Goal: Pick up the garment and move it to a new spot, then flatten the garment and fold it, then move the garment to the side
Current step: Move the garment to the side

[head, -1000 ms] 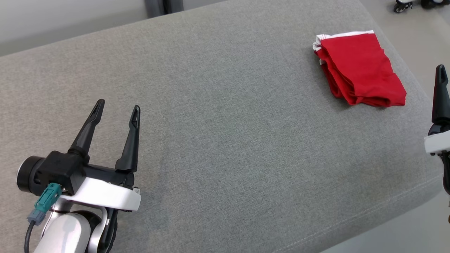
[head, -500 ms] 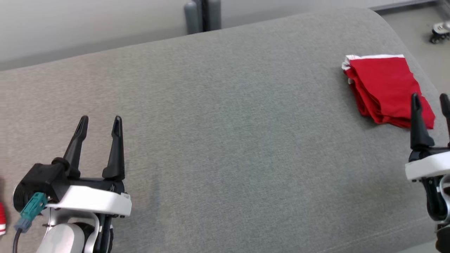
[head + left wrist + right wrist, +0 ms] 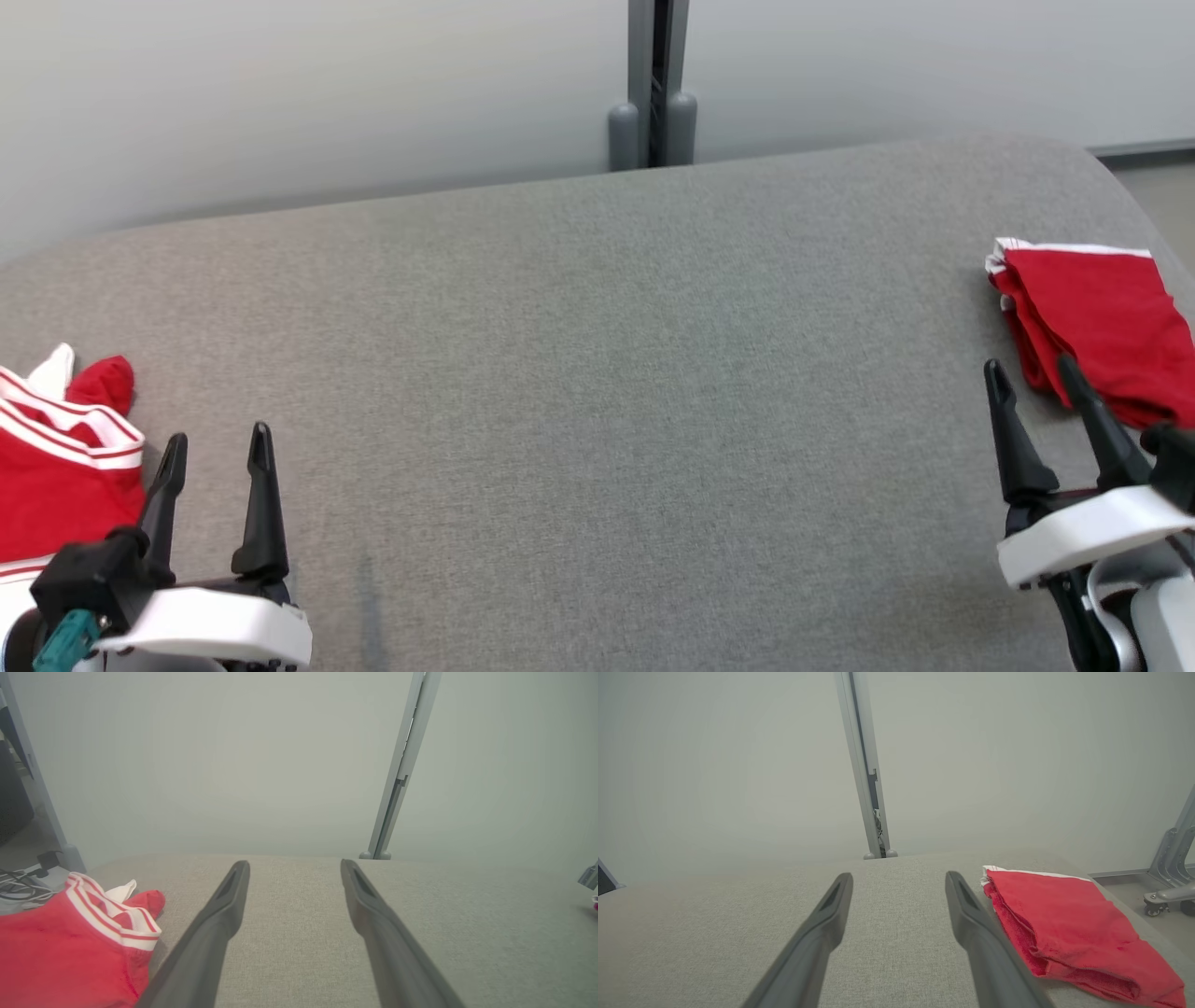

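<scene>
Both end effectors stand with fingers spread wide and hold nothing.

The left end effector (image 3: 217,437) is at the near left of the fabric-covered worktop (image 3: 597,373), just beside a crumpled red garment with white stripes (image 3: 56,467).

The right end effector (image 3: 1032,369) is at the near right, close to a folded red garment (image 3: 1102,317) lying at the right edge.

Judgement: the folded piece looks finished and set aside. The step in hand is picking up the striped garment. The left end effector must shift left and descend onto the cloth before closing.
</scene>
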Controlling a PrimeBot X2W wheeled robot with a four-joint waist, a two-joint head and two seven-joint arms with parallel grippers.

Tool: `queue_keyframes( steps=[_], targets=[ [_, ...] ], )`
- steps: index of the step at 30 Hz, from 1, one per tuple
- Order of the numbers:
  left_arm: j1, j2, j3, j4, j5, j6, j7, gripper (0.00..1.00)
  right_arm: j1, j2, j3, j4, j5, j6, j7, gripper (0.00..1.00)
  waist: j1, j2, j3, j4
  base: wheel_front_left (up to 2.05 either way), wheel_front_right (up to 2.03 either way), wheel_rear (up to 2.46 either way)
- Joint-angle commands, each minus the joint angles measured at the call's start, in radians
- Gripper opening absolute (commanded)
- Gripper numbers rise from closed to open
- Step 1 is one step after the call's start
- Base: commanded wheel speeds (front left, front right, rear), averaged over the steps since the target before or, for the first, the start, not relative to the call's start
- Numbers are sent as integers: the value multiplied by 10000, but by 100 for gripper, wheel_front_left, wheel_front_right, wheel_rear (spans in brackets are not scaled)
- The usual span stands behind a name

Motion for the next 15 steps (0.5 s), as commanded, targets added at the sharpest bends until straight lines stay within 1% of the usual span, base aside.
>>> queue_keyframes(
  steps=[1, 10, 15],
  targets=[
    [167, 56, 23, -47, 25, 66, -49, 100, 235, 35, -28, -106, -33, -4, 98, 100, 0, 0, -292, 239, 0, 0, 0],
    [902, 309, -63, -51, 217, 144, -45, 100, 1363, 438, -142, -997, -399, -4, 493, 100, 0, 0, -934, 585, 0, 0, 0],
    [1225, 502, -175, -43, 298, 25, 22, 100, 1991, 673, -245, -1586, -548, -4, 748, 100, 0, 0, -1118, 642, 0, 0, 0]
  ],
)
